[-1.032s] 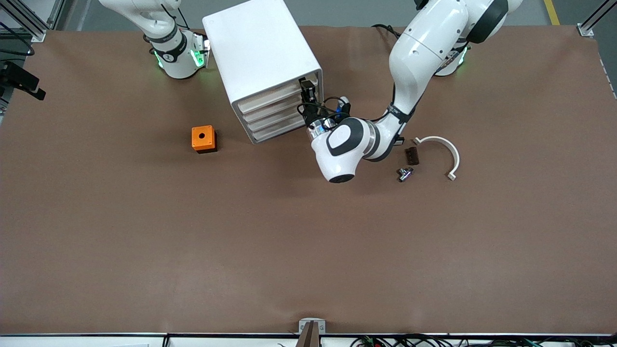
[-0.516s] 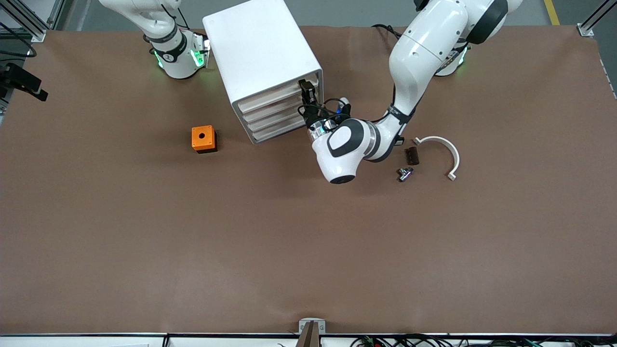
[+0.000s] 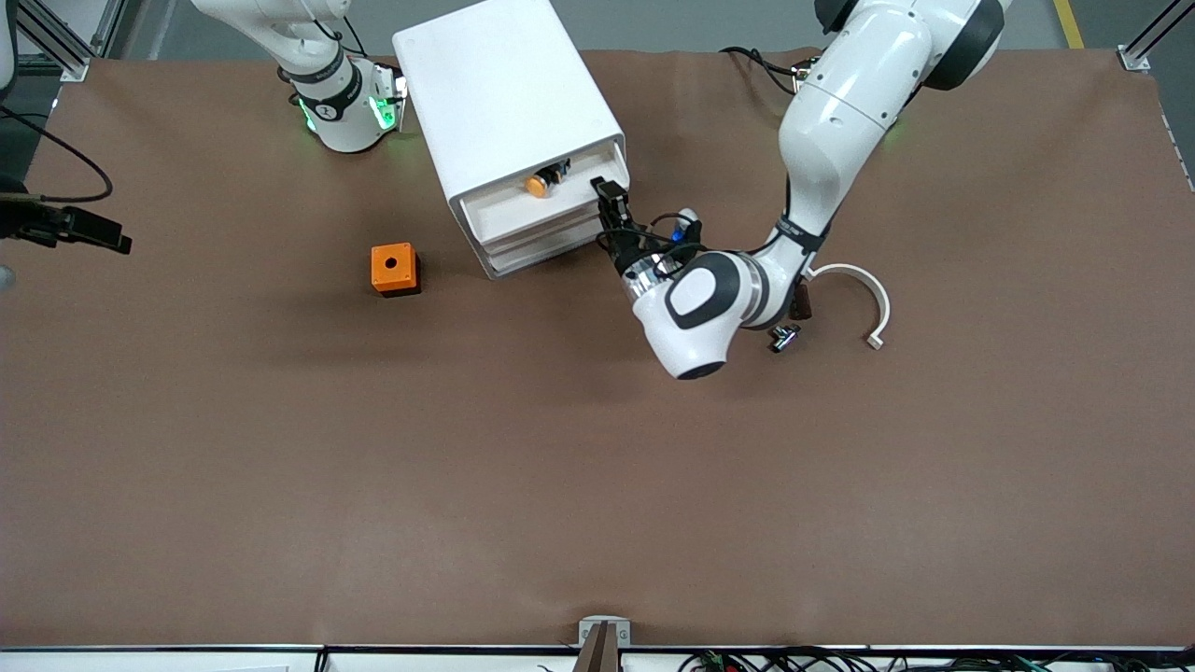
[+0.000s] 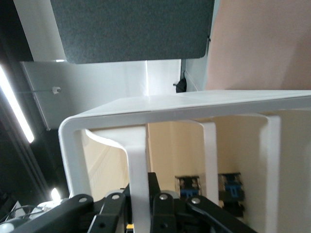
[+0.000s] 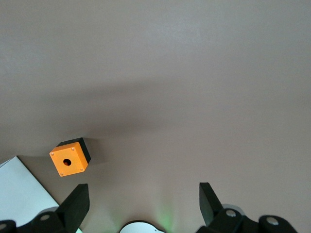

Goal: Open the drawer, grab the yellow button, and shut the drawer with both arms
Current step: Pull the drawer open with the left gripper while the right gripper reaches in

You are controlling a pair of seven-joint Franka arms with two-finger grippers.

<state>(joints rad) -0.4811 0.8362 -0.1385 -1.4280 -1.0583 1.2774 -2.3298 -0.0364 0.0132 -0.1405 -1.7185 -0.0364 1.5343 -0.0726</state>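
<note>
Button [image 3: 537,184] lies in the open drawer [image 3: 523,213], whose front corner the left claw [image 3: 609,198] clamps.

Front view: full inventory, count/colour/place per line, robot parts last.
cabinet: 1, white, four drawers, near the right arm's base
drawer: 1, white with cream front, uppermost, pulled partly out
button: 1, orange cap, inside the open drawer
cube: 1, orange with a hole, on the table beside the cabinet, toward the right arm's end
curved bracket: 1, white, toward the left arm's end
small dark block: 1, beside the bracket
small metal part: 1, silver, nearer the camera than the block
left gripper: shut on the drawer's front edge
right gripper: open, over the table away from the cube
</note>
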